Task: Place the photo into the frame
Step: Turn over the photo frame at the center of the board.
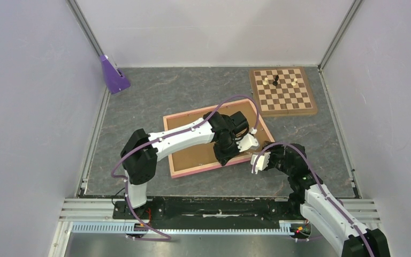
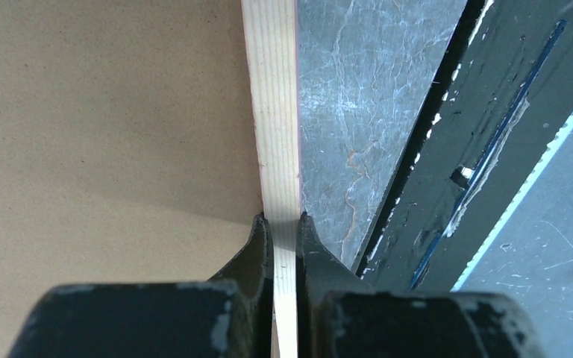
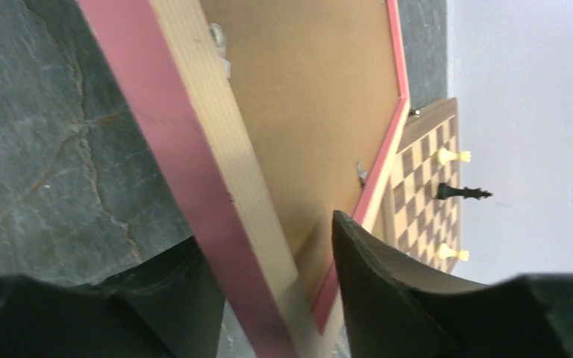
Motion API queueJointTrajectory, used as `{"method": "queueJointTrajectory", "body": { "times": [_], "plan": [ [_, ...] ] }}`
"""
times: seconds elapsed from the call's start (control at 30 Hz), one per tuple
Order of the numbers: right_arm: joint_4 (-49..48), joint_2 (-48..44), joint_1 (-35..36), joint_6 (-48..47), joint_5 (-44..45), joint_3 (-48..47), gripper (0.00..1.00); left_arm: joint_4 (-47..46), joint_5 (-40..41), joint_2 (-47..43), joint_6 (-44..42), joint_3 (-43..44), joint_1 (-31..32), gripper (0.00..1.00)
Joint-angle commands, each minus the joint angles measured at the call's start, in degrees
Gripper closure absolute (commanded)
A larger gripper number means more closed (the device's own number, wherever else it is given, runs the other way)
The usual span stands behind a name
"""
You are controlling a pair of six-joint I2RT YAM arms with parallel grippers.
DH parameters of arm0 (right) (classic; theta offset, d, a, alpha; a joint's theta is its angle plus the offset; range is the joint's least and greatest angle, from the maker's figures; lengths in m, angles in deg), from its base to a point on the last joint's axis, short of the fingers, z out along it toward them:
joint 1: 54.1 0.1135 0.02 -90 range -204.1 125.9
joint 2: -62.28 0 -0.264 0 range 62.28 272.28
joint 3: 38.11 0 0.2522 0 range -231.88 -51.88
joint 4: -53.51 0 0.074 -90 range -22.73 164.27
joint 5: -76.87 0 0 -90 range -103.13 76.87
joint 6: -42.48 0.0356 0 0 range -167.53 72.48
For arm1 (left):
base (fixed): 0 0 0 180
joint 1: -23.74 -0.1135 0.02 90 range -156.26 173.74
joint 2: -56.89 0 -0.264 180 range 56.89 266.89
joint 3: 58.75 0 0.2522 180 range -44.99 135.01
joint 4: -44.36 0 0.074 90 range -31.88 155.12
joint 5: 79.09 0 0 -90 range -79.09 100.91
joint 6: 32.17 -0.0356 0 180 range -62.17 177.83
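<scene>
The frame (image 1: 195, 170) lies back up in the middle of the table, its pale wood rail (image 2: 274, 112) edged in pink. A plain brown backing board (image 1: 192, 155) fills it. The photo is hidden. My left gripper (image 1: 244, 144) is shut on the frame's rail about midway along the near side, one finger on each side (image 2: 283, 220). My right gripper (image 1: 258, 160) is at the right-hand near corner, open. Its jaws straddle the frame's rail (image 3: 171, 119); the right finger (image 3: 365, 276) stands apart from the wood.
A brown-and-cream chessboard (image 1: 282, 91) with a few pieces sits at the back right, close to the frame's far corner. A purple wedge-shaped object (image 1: 113, 76) stands in the back left corner. Walls enclose the table, and a metal rail (image 1: 225, 206) runs along the near edge.
</scene>
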Motion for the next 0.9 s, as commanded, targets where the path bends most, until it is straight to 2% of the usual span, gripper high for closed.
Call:
{"method": "queueJointTrajectory", "body": {
  "times": [0.0, 0.23, 0.3, 0.4, 0.6, 0.67, 0.7, 0.87],
  "plan": [
    [-5.27, 0.49, 0.75, -0.40, 0.87, 0.24, 0.53, 0.04, -5.70, -0.28, -1.65, 3.02, 0.25, 0.98],
    [-2.99, 1.28, 0.90, 2.27, -0.42, -2.18, 0.66, 0.55, -5.99, -0.48, -1.59, 3.05, -0.10, 0.98],
    [-1.67, 1.51, 0.84, 3.40, -1.50, -3.47, 0.75, 0.50, -5.58, -1.05, -1.37, 2.85, -0.20, 0.95],
    [0.14, 1.62, 0.93, 4.68, -3.01, -5.40, 0.82, 0.11, -3.70, -2.60, -0.86, 2.46, -0.42, 0.68],
    [3.28, 2.06, 0.94, 7.45, -5.78, -8.72, 0.90, -2.17, 1.99, -7.72, 0.10, 1.71, -0.80, 0.40],
    [3.90, 2.43, 0.94, 8.71, -6.70, -9.98, 0.93, -2.82, 4.33, -9.93, 0.02, 1.73, -0.86, 0.24],
    [4.28, 2.61, 0.94, 9.52, -7.11, -10.58, 0.96, -2.95, 5.39, -11.06, -0.32, 1.80, -0.90, 0.20],
    [6.76, 4.12, 0.94, 13.36, -9.59, -15.02, 0.99, -2.71, 12.47, -15.61, -3.32, 3.59, -0.88, 0.17]
  ]
}}
